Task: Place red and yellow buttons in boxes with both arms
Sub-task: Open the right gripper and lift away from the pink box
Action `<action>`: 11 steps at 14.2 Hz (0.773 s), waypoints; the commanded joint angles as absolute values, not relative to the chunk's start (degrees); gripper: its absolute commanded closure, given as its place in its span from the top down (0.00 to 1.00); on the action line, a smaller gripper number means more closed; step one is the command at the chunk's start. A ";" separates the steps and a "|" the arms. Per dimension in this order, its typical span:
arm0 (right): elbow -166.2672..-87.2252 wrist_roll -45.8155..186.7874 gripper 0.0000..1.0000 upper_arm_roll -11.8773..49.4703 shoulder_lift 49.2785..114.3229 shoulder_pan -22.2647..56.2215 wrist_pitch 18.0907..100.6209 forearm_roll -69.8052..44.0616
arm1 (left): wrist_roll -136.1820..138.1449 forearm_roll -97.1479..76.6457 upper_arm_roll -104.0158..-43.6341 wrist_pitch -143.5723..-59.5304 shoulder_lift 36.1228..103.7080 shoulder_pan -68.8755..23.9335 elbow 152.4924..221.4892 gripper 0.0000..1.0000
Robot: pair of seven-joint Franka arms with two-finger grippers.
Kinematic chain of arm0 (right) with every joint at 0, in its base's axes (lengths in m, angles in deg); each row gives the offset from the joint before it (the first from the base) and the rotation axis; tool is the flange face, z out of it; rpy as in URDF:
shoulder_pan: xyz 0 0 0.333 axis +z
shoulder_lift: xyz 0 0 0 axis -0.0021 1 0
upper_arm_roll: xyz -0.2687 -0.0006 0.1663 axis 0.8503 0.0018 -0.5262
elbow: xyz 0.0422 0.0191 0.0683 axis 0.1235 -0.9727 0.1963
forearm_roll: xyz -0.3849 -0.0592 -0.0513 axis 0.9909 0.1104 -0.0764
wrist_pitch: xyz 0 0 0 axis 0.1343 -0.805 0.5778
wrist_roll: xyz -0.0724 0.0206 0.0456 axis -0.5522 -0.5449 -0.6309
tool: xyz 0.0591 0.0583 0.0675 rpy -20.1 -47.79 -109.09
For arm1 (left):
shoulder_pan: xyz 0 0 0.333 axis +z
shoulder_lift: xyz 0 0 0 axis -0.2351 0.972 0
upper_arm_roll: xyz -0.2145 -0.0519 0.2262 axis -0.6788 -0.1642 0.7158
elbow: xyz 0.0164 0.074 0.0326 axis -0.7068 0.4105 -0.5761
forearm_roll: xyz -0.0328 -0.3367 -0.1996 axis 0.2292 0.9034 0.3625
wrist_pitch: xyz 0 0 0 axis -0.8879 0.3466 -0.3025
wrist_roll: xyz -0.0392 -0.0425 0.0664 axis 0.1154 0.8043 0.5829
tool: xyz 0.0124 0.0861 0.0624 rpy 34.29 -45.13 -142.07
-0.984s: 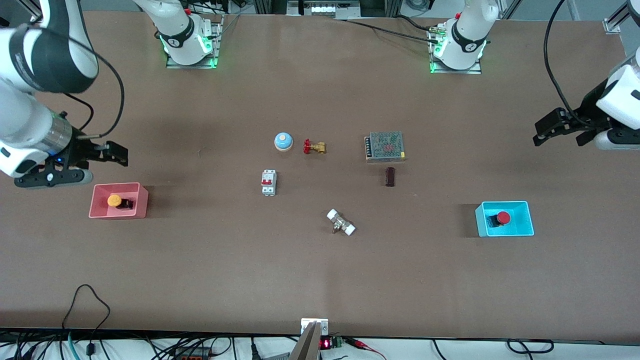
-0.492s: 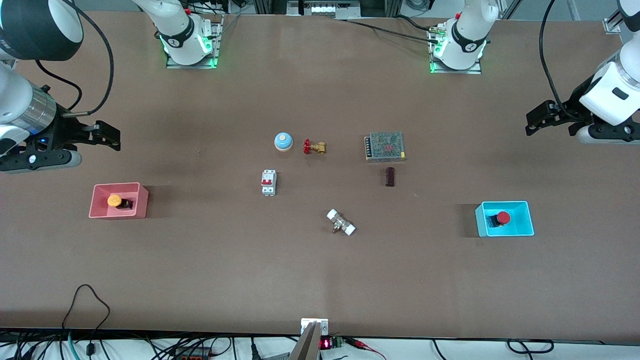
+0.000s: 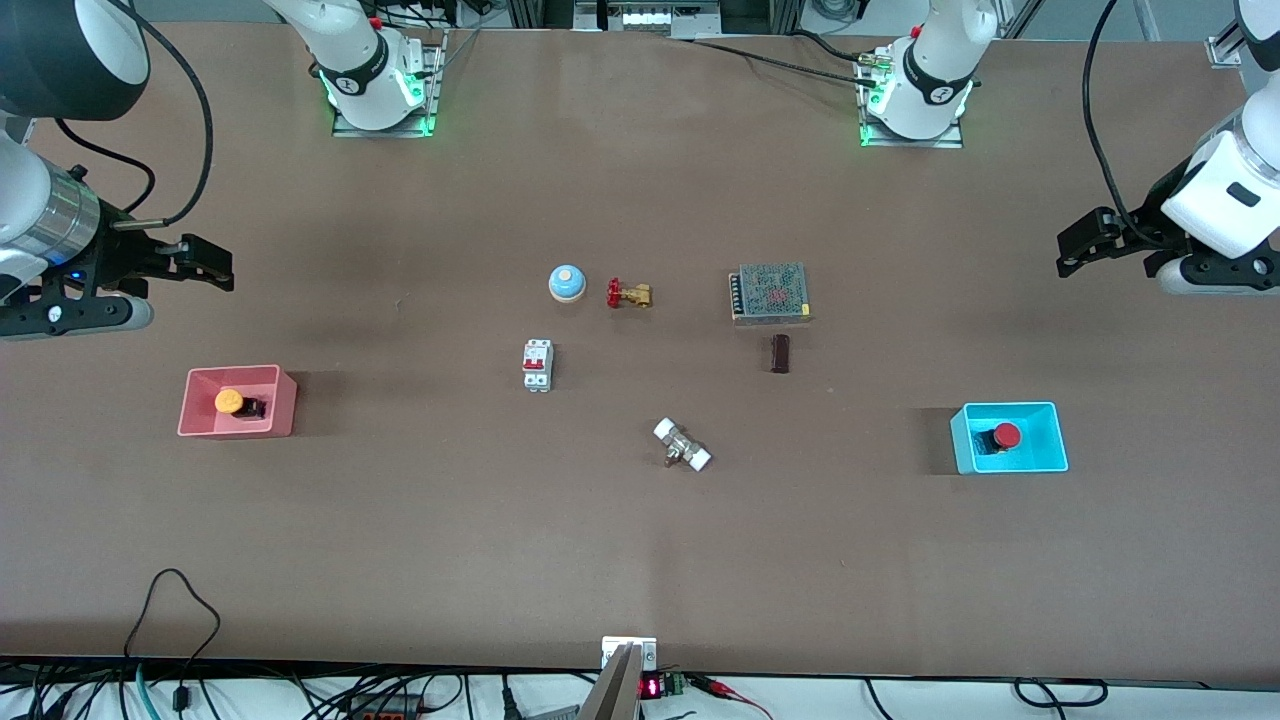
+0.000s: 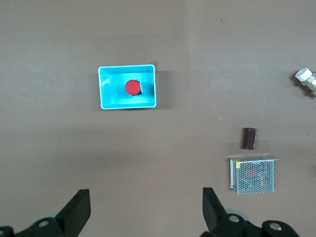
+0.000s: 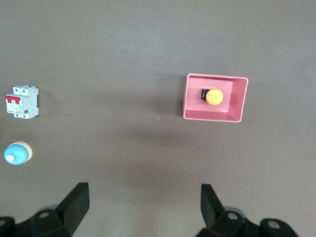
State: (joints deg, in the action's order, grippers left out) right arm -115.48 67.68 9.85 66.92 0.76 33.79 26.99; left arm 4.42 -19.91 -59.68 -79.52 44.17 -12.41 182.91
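Note:
The orange-yellow button (image 3: pixel 229 401) lies in the pink-red box (image 3: pixel 282 403) toward the right arm's end of the table; both show in the right wrist view, button (image 5: pixel 214 97) in box (image 5: pixel 239 101). The red button (image 3: pixel 1006 435) lies in the cyan-blue box (image 3: pixel 1040 450) toward the left arm's end; the left wrist view shows the button (image 4: pixel 132 87) in the box (image 4: pixel 111 94). My right gripper (image 3: pixel 205 266) is open and empty, raised over bare table. My left gripper (image 3: pixel 1085 243) is open and empty, raised over bare table; its fingers (image 4: pixel 79 210) stand wide apart, as do the right fingers (image 5: pixel 76 200).
Mid-table stand a blue dome bell (image 3: pixel 566 283), a red-handled brass valve (image 3: pixel 628 294), a white circuit breaker (image 3: pixel 537 365), a metal mesh power supply (image 3: pixel 769 293), a small dark block (image 3: pixel 780 353) and a white-capped fitting (image 3: pixel 682 445). Cables lie along the table's front edge.
The right arm has risen and drawn slightly toward its end of the table; the left arm has barely moved. Both grippers stay open and empty. The buttons have not moved.

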 commanded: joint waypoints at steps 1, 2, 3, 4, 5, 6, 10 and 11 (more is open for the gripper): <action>-113.33 67.12 1.00 10.53 67.83 1.64 32.07 26.08 | 5.32 -21.09 -60.42 -79.04 45.52 -11.93 181.59 1.00; -113.33 67.12 1.00 10.53 67.83 1.55 32.07 26.08 | 5.41 -21.00 -60.42 -78.96 45.44 -11.84 181.67 1.00; -113.42 67.12 1.00 10.53 67.83 1.46 32.07 26.08 | 5.41 -21.09 -60.42 -78.87 45.44 -11.93 181.67 1.00; -113.33 67.04 1.00 10.53 67.83 1.38 31.98 26.17 | 5.41 -21.87 -60.51 -79.04 45.52 -12.01 181.59 1.00; -113.33 67.04 1.00 10.53 67.74 1.29 31.98 26.17 | 5.50 -22.05 -60.42 -79.57 45.70 -11.84 181.59 1.00; -113.42 66.95 1.00 10.53 67.74 1.29 31.98 26.26 | 5.59 -21.79 -60.42 -80.01 45.87 -11.84 181.32 1.00; -113.33 64.66 1.00 10.53 67.65 1.55 30.92 26.79 | 5.59 -21.70 -60.60 -79.49 45.79 -12.45 181.32 1.00; -113.33 64.66 1.00 10.53 67.65 1.38 30.92 26.70 | 5.50 -21.79 -60.94 -79.40 45.61 -12.63 181.15 1.00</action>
